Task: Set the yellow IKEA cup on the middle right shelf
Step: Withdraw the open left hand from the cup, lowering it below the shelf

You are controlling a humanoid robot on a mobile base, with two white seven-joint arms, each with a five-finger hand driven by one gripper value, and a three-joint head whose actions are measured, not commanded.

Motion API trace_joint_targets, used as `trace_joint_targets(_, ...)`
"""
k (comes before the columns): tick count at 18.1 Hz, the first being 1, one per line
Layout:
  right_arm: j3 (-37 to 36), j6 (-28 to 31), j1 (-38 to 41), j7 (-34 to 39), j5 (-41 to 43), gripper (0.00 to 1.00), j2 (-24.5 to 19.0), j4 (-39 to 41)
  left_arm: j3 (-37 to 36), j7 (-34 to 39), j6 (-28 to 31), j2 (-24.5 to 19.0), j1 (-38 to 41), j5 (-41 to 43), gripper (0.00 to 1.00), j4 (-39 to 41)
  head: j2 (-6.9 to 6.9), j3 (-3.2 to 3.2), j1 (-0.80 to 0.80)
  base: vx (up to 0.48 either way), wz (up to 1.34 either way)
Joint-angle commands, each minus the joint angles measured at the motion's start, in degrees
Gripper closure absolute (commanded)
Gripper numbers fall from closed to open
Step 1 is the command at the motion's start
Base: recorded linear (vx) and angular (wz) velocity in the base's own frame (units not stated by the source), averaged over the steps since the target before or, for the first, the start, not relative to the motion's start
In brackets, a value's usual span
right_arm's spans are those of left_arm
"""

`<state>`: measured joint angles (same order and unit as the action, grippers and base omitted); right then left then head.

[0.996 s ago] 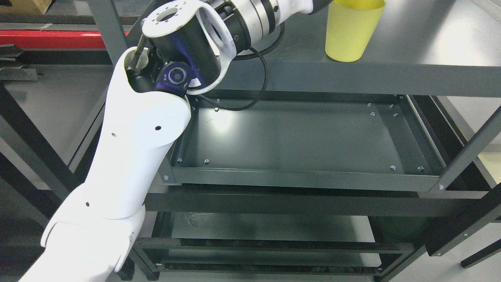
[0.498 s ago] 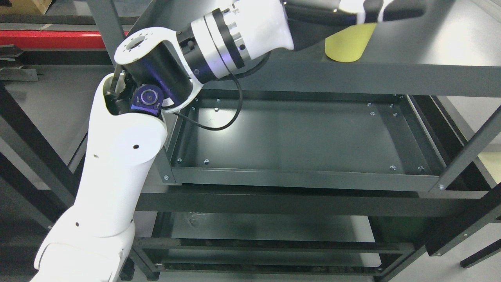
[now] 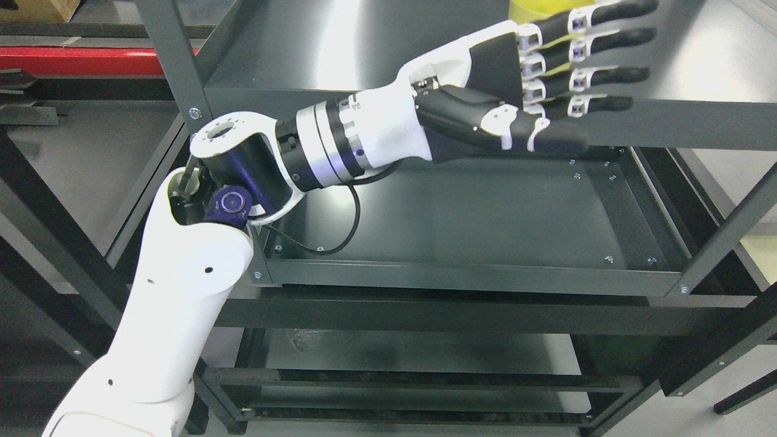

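You have one arm in view, the white left arm [image 3: 182,291], coming up from about 7 o'clock and bending at its black elbow joint toward 2 o'clock. One thin black cable [image 3: 340,233] loops below that joint. At the arm's end, the one black-and-white left hand [image 3: 516,91] lies flat in front of the top shelf's edge, palm side hidden from you. Its four fingers [image 3: 598,45] are stretched out straight and slightly apart, pointing to 3 o'clock, with the thumb lying below them; they are released and hold nothing.

You can count three levels on the dark grey metal shelf unit [image 3: 473,276]: a flat top shelf at 12 to 2 o'clock, a tray-like middle shelf in the centre, and a lower shelf near 6 o'clock. One red bar [image 3: 73,60] runs along the floor at 10 o'clock.

There is one yellow plastic cup [image 3: 531,9], and you see only a sliver of it at 1 o'clock, on the top shelf just behind the uppermost finger, cut off by the frame's top edge.

Half a second ago the hand covered the cup's upper part and the cup's base showed beneath it. Since then the forearm has dropped lower and swung out, the hand now hides most of the cup, and the elbow sits lower.
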<state>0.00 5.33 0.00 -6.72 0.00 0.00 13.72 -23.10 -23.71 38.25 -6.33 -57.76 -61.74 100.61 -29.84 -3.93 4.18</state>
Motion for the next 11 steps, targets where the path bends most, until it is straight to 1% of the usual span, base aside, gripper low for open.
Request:
trace_joint_targets(1, 1.0, 0.0, 0.8, 0.0, 1.4, 0.01, 1.0, 0.0, -6.3, -2.5, 0.0, -3.6, 6.5, -0.6, 0.02, 1.1, 0.00, 0.00, 0.00, 0.000, 0.00)
trace_joint_targets(3, 1.0, 0.0, 0.8, 0.0, 1.4, 0.01, 1.0, 0.0, -8.6, -4.7, -0.1, -4.6, 8.3, -0.6, 0.02, 1.1, 0.00, 0.00, 0.00, 0.000, 0.00)
trace_joint_targets(8, 1.0, 0.0, 0.8, 0.0, 1.4, 0.01, 1.0, 0.0, -13.1, -6.1, -0.2, -7.6, 13.7, 0.5, 0.02, 0.0, 0.00, 0.00, 0.00, 0.000, 0.00)
trace_joint_targets(10, 1.0, 0.0, 0.8, 0.0, 1.4, 0.01, 1.0, 0.0, -13.4, -6.4, -0.3, -7.7, 16.1, 4.0, 0.01, -2.6, 0.00, 0.00, 0.00, 0.000, 0.00)
trace_joint_targets(11, 1.0, 0.0, 0.8, 0.0, 1.4, 0.01, 1.0, 0.0, -12.9, -6.4, -0.4, -7.6, 17.6, 7.6, 0.01, -4.6, 0.00, 0.00, 0.00, 0.000, 0.00)
